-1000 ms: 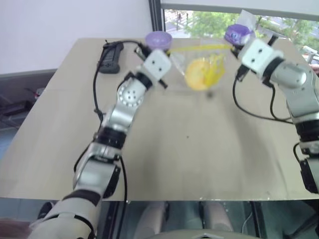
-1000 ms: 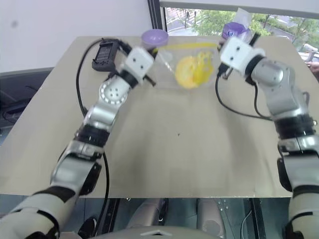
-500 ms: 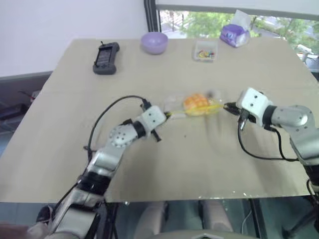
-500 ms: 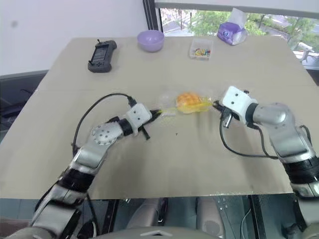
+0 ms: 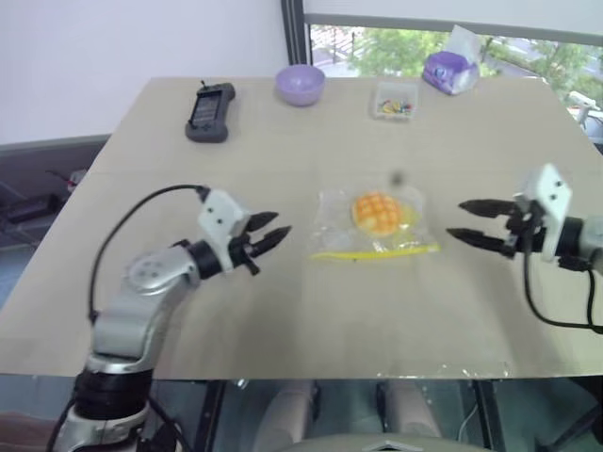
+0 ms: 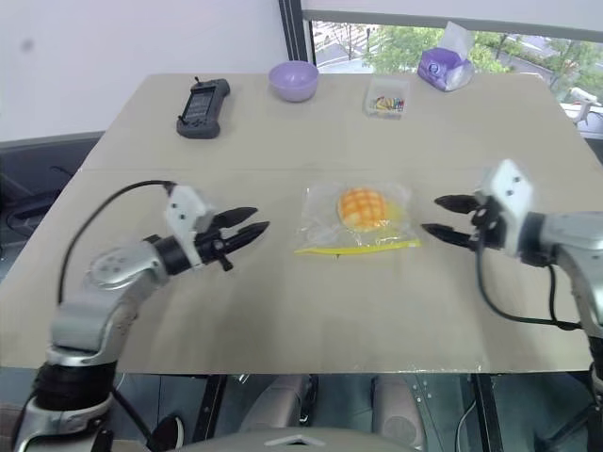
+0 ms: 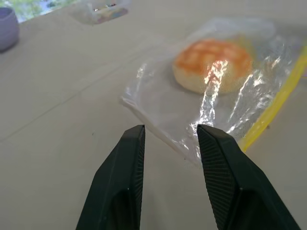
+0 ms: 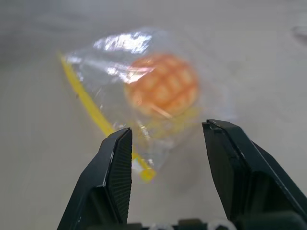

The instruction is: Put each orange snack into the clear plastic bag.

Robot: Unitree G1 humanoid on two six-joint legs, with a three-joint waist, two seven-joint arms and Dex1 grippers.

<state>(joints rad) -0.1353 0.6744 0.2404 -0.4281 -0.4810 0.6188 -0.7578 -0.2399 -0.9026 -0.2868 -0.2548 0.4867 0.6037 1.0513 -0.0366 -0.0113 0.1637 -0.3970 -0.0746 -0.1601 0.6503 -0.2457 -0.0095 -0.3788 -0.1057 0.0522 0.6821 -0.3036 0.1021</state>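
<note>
The clear plastic bag (image 5: 330,218) lies flat on the middle of the table, its yellow strip along the near edge. The orange snack (image 5: 376,213), a domed bun with a grid top, sits inside it. My left gripper (image 5: 271,231) hovers to the left of the bag, open and empty, pointing at it. My right gripper (image 5: 464,221) hovers to the right of the bag, also open and empty. The left wrist view shows the bag (image 7: 163,91) and bun (image 7: 213,65) just beyond my fingers (image 7: 128,158); the right wrist view shows the bun (image 8: 162,86) in the bag (image 8: 115,57) just beyond its fingers (image 8: 117,158).
At the far edge stand a dark handheld device (image 5: 208,110), a lilac bowl (image 5: 300,84), a small clear box of colourful bits (image 5: 395,100) and a purple tissue pack (image 5: 449,68). The table (image 5: 283,311) ends close in front.
Both grippers let go of the bag's ends, opened and drew back sideways and toward me. The bag with the bun came down from the air and now lies on the table.
</note>
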